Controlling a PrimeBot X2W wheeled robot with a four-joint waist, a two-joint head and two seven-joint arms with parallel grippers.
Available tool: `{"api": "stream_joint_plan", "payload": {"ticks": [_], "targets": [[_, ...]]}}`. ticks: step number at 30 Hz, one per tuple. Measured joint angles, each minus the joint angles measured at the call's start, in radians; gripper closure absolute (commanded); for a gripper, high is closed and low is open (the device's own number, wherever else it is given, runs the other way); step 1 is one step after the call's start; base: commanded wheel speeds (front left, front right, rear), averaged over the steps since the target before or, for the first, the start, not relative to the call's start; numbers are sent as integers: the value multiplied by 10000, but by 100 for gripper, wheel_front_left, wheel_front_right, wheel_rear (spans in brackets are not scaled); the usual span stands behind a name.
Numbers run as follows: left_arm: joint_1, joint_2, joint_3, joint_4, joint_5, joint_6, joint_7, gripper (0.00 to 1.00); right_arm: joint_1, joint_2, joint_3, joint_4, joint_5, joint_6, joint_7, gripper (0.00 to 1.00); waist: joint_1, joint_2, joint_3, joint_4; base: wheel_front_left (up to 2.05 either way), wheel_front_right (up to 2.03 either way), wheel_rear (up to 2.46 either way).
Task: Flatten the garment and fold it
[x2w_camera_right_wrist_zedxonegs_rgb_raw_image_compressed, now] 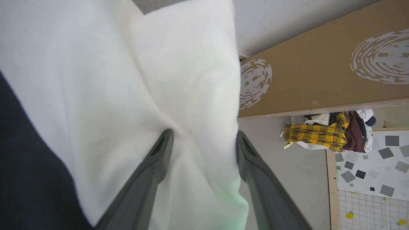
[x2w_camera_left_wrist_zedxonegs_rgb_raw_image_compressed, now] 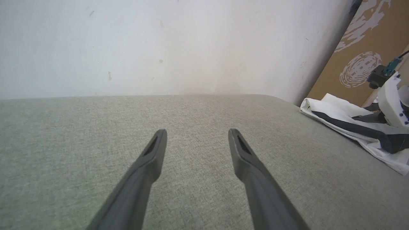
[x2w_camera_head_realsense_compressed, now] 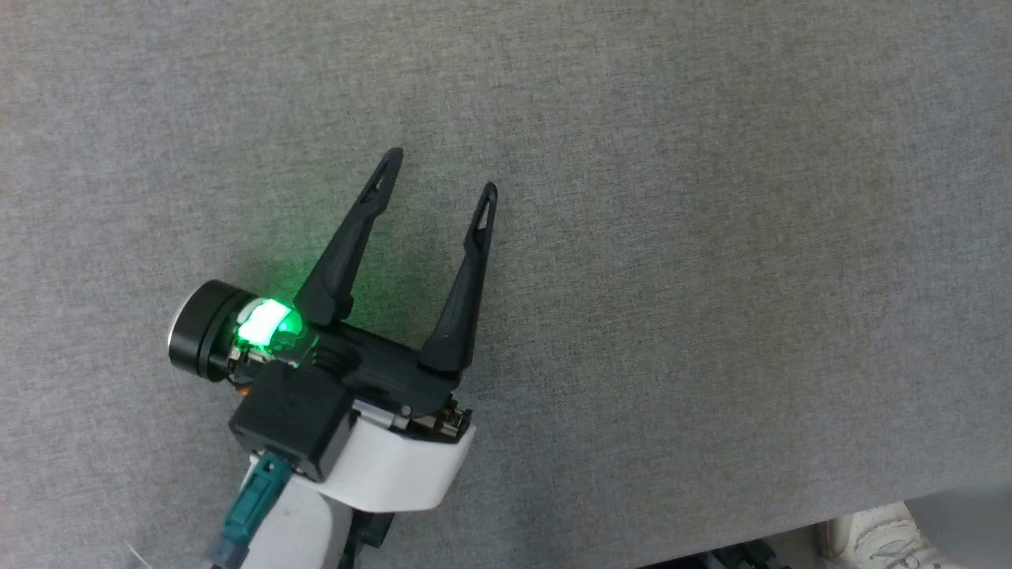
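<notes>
The left end effector (x2w_camera_head_realsense_compressed: 441,172) hangs open over the grey surface (x2w_camera_head_realsense_compressed: 711,237). The garment (x2w_camera_left_wrist_zedxonegs_rgb_raw_image_compressed: 345,124) lies bunched at the surface's edge, white cloth between the spread fingers of the open right end effector (x2w_camera_right_wrist_zedxonegs_rgb_raw_image_compressed: 204,133).

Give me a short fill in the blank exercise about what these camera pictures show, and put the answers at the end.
1. The left claw hangs open above a ____ table.
2. A ____ light glows at its wrist.
3. The right claw is open, and the part of the T-shirt between its fingers is ____.
4. The checked shirt on the floor is black and ____.
Answers: grey, green, white, yellow.
</notes>
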Motion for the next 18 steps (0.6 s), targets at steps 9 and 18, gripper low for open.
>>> {"api": "stream_joint_plan", "payload": {"ticks": [9, 18], "targets": [[40, -236, 282, 148, -407, 353, -451, 0, -158, 151, 374, 552, 125, 0, -711, 0, -1, 0, -503, 100, 0, 0, 0], [580, -336, 497, 550, -892, 445, -911, 0, 256, 596, 69, 140, 583, -2, -1492, 0, -2, 0, -1695, 196, 0, 0, 0]]}}
